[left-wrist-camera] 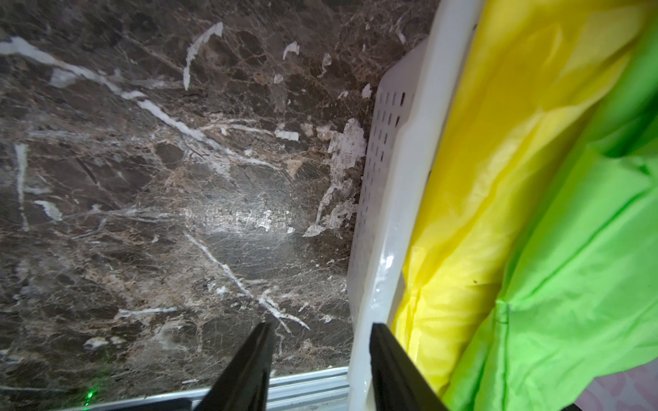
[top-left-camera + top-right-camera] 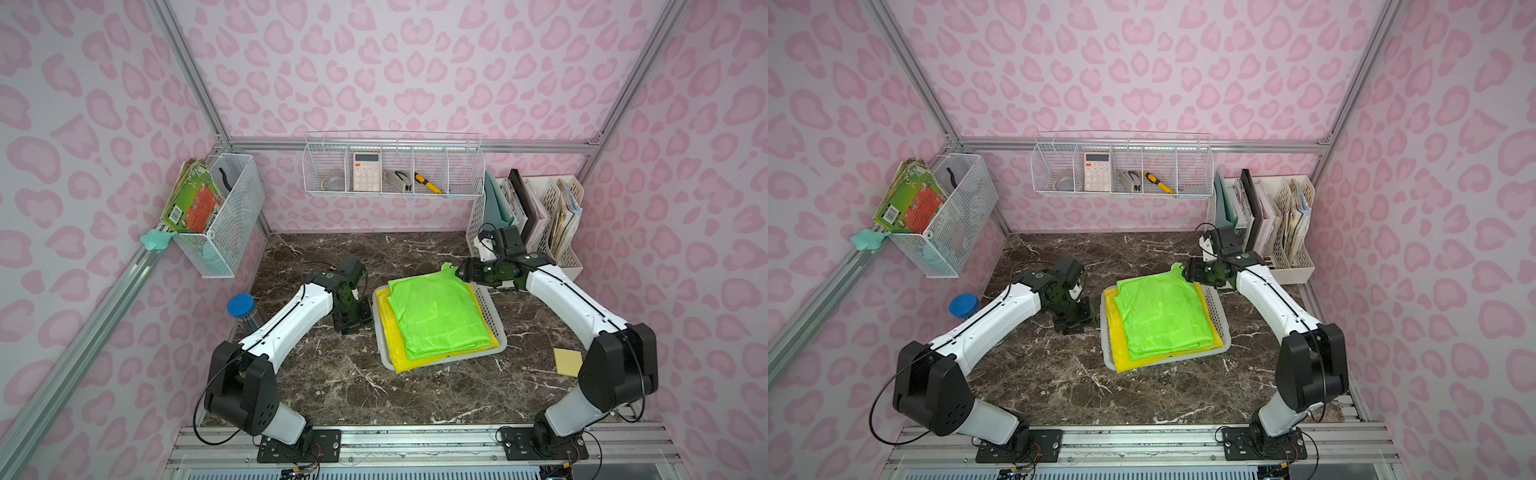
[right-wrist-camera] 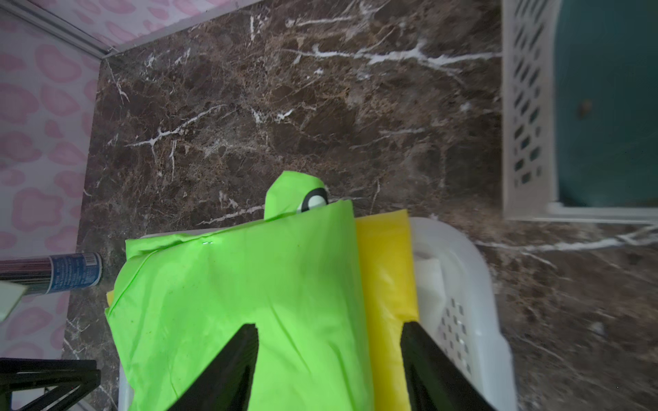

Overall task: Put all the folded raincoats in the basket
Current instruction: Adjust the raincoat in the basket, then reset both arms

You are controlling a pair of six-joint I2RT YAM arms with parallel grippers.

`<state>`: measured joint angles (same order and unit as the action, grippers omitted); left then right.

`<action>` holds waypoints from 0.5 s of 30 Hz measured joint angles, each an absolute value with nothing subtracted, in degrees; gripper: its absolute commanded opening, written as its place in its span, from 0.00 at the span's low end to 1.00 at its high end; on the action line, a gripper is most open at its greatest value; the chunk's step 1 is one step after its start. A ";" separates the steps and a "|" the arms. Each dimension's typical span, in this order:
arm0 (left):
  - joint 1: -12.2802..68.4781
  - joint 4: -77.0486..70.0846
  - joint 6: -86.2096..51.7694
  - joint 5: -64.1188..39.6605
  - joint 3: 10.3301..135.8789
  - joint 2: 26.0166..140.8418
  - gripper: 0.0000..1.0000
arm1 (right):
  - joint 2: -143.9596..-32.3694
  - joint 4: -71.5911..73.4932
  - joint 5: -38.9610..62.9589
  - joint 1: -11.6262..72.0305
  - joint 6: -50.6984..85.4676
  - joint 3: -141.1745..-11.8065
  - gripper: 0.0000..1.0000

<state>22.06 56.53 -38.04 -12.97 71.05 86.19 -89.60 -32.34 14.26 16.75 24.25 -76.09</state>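
Note:
The low white perforated basket (image 2: 488,308) (image 2: 1219,320) stands mid-table. In it a folded bright green raincoat (image 2: 436,316) (image 2: 1163,316) (image 3: 249,291) lies on top of a folded yellow one (image 2: 397,353) (image 3: 386,267). My left gripper (image 2: 355,322) (image 1: 320,327) is at the basket's left side, open, and the basket's rim (image 1: 402,199) passes between its fingers. My right gripper (image 2: 461,272) (image 3: 329,325) hovers open over the far right corner of the basket. One of its fingers is over the green raincoat, the other beside the yellow edge, and it holds nothing.
A blue-capped tube (image 2: 241,307) stands at the table's left edge, behind my left arm. Yellow sticky notes (image 2: 567,361) lie at the right. A white file holder (image 2: 552,224) fills the back right corner. Wire baskets (image 2: 392,166) hang on the walls.

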 measured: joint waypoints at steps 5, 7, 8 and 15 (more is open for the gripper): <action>21.93 55.46 -39.24 -3.73 69.93 79.05 0.64 | -78.35 -26.39 9.82 7.01 23.99 -64.42 0.68; 21.67 54.37 -40.32 1.89 67.77 75.57 0.64 | -74.06 -22.24 6.37 2.17 24.34 -56.86 0.68; 21.52 53.47 -40.34 4.82 66.39 74.19 0.64 | -72.16 -20.05 5.10 -0.03 24.36 -52.45 0.69; 18.98 40.99 -40.45 29.34 53.84 68.77 0.72 | -64.12 -0.36 2.57 -3.79 18.96 -30.96 0.71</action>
<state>18.98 40.99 -40.45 29.34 53.84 68.77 -64.12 -0.36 2.57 -3.79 18.96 -30.96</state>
